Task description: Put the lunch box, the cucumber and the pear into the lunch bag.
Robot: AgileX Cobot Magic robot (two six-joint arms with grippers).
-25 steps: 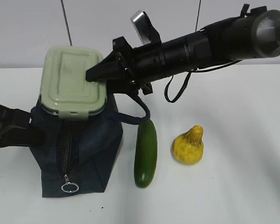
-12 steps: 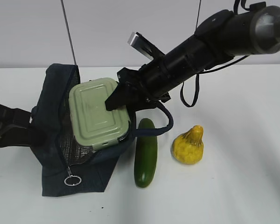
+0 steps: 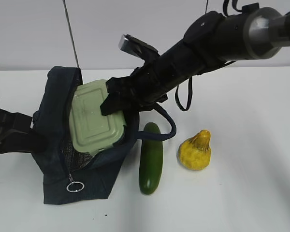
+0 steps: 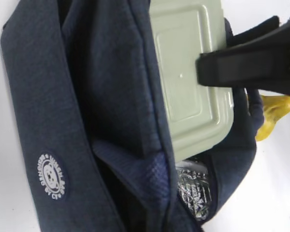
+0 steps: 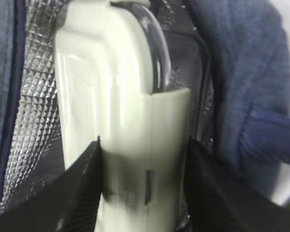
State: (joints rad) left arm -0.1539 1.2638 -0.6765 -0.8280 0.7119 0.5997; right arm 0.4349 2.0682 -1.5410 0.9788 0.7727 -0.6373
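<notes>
Lunch box (image 3: 94, 123): flat, rounded-corner container with pale sage-green lid and clear base, tilted, lower part sunk into the open mouth of the lunch bag, upper part still above the rim. The right wrist view shows the lid clip and clear base edge against the bag's lining.

Right gripper (image 3: 111, 100): black, reaching in from the upper right of the exterior view, closed narrow on the upper right edge of the lunch box; its fingers (image 5: 82, 188) press either side of the box in the right wrist view.

Lunch bag (image 3: 55, 159): dark navy fabric, boxy, standing on the white table (image 3: 251, 193) at the left, top unzipped and spread wide. Quilted silver foil lining (image 5: 36, 106) visible inside. Metal ring zipper pull (image 3: 74, 186) hangs at the front lower edge. Padded loop handle (image 3: 165, 126) curves out on the right side, passing above the cucumber's far end. A round white printed badge (image 4: 51, 176) sits on the outer fabric; a small figure in its centre and ring lettering, too small to read.

Left gripper: its state cannot be told. A dark arm (image 3: 7, 133) at the left edge of the exterior view rests against the bag's left side; the tips are not shown in the left wrist view.

Cucumber (image 3: 151, 158): dark green, smooth, lying on the table just beside the bag's right side, lengthwise toward the camera.

Pear (image 3: 195, 150): lumpy yellow, narrow neck up, standing near the cucumber on its right, apart from it.
</notes>
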